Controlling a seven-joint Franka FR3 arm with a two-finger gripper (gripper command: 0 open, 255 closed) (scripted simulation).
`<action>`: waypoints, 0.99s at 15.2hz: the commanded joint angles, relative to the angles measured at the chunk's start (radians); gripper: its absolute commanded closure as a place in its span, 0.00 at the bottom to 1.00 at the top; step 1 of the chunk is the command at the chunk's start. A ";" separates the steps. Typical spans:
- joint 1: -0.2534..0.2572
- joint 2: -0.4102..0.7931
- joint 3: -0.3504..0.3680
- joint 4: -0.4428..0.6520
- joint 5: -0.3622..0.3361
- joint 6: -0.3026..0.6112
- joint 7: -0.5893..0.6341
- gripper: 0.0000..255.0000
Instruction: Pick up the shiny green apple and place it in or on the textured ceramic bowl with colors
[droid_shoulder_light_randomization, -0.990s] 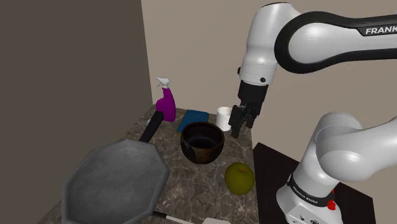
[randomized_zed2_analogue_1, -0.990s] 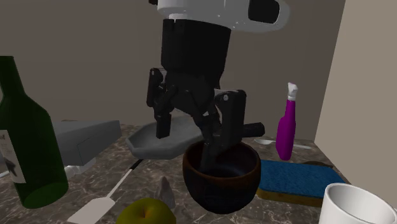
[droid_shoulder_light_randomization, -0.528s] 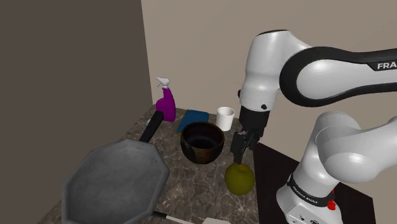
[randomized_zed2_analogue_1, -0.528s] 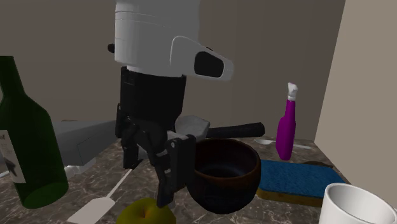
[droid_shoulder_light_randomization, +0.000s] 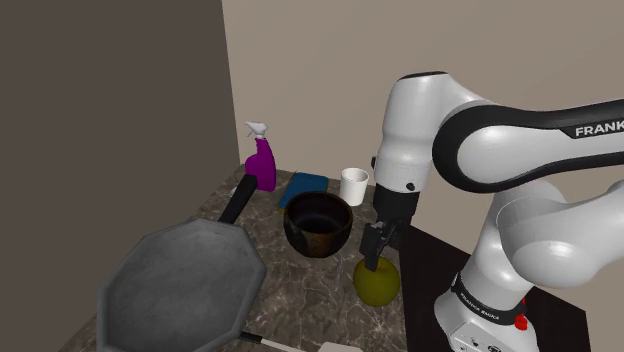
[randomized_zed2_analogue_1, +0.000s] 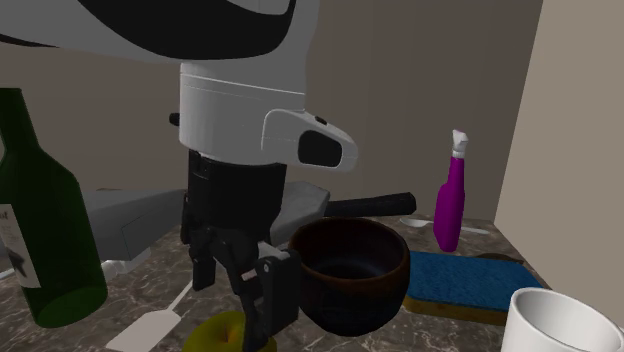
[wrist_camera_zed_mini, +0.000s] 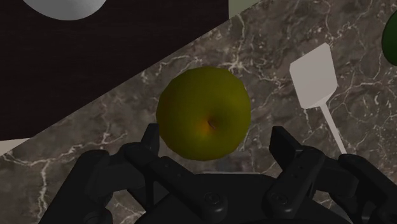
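The yellow-green apple (droid_shoulder_light_randomization: 377, 285) lies on the dark marble counter (droid_shoulder_light_randomization: 300, 290) near its edge by the stand. My gripper (droid_shoulder_light_randomization: 375, 254) hangs right above it, pointing down and open. In the wrist view the apple (wrist_camera_zed_mini: 203, 113) sits just ahead of the gripper (wrist_camera_zed_mini: 216, 139), its stem dimple facing up; the two fingers stand apart, wider than the fruit, with nothing held. The dark brown glazed bowl (droid_shoulder_light_randomization: 318, 225) stands upright beside the apple, farther from the stand. In the second exterior view the gripper (randomized_zed2_analogue_1: 235, 300) partly hides the apple (randomized_zed2_analogue_1: 222, 336), with the bowl (randomized_zed2_analogue_1: 352, 272) at its right.
A grey octagonal pan (droid_shoulder_light_randomization: 180, 290) with a black handle takes the shoulder view's lower left. Behind the bowl stand a purple spray bottle (droid_shoulder_light_randomization: 262, 162), a blue sponge (droid_shoulder_light_randomization: 303, 186) and a white cup (droid_shoulder_light_randomization: 352, 185). A white spatula (wrist_camera_zed_mini: 314, 77) and a green bottle (randomized_zed2_analogue_1: 40, 225) lie near the apple.
The gripper has come down and toward the shoulder camera, from right of the bowl in that view to just over the apple. Its fingers stay open. The apple and bowl have not moved.
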 joint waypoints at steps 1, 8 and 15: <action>0.000 0.001 0.001 -0.001 0.001 0.002 0.000 0.00; 0.000 0.001 0.000 -0.001 0.001 0.002 0.000 1.00; 0.000 0.001 0.001 -0.001 0.001 0.002 0.000 1.00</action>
